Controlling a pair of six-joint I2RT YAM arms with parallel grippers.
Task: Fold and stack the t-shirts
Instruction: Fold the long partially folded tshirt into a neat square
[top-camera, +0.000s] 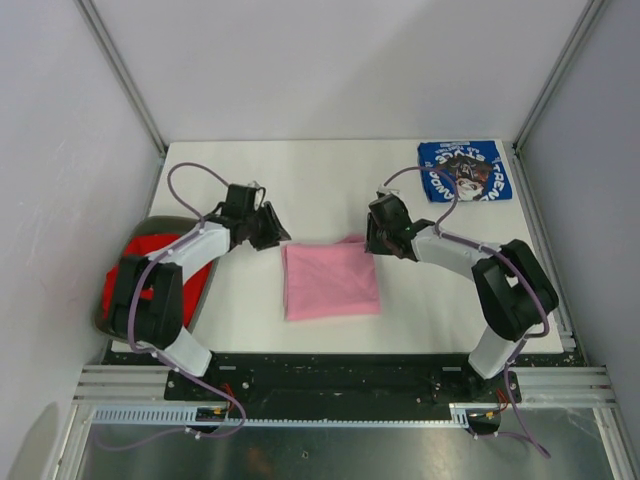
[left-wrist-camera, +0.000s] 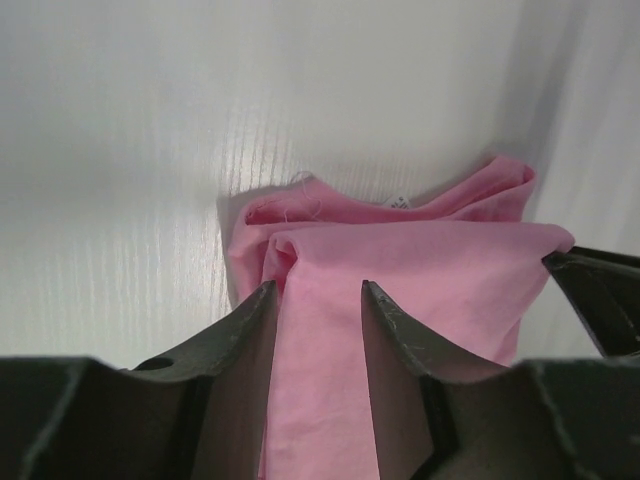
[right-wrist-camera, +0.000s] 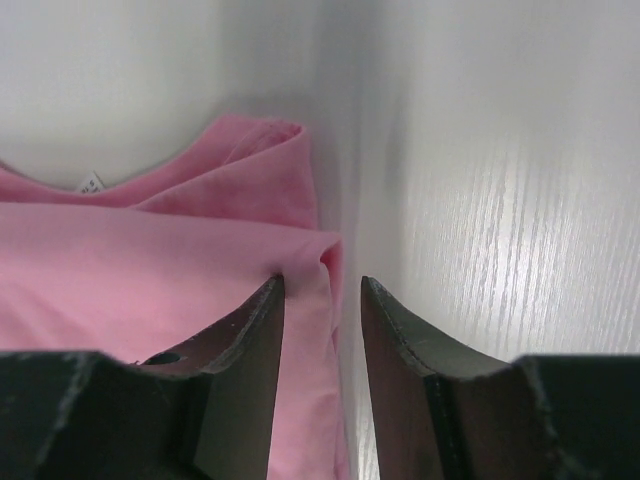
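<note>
- Counter (top-camera: 320, 180): white and matt. A fine lengthwise grain is seen in both wrist views.
- Bin (top-camera: 163, 221): grey and oval, placed at the counter's left edge.
- Wall panels (top-camera: 340, 60): plain white, set at the back and along both sides.
- Frame posts (top-camera: 120, 70): aluminium profile, fitted slanting at the two back corners.
- Base plate (top-camera: 340, 365): black, laid along the counter's near edge.
- Rails (top-camera: 340, 385): aluminium, mounted just in front of the base plate.
- Perforated strip (top-camera: 280, 415): fixed just in front of the rails.

The left gripper (left-wrist-camera: 318, 292) hangs over the pink t-shirt (left-wrist-camera: 420, 260), its two dark fingers (left-wrist-camera: 245, 345) parted and pink cloth showing in the gap. Just ahead of the fingertips, the shirt's folded edge bunches on the white table (left-wrist-camera: 150, 150).
</note>
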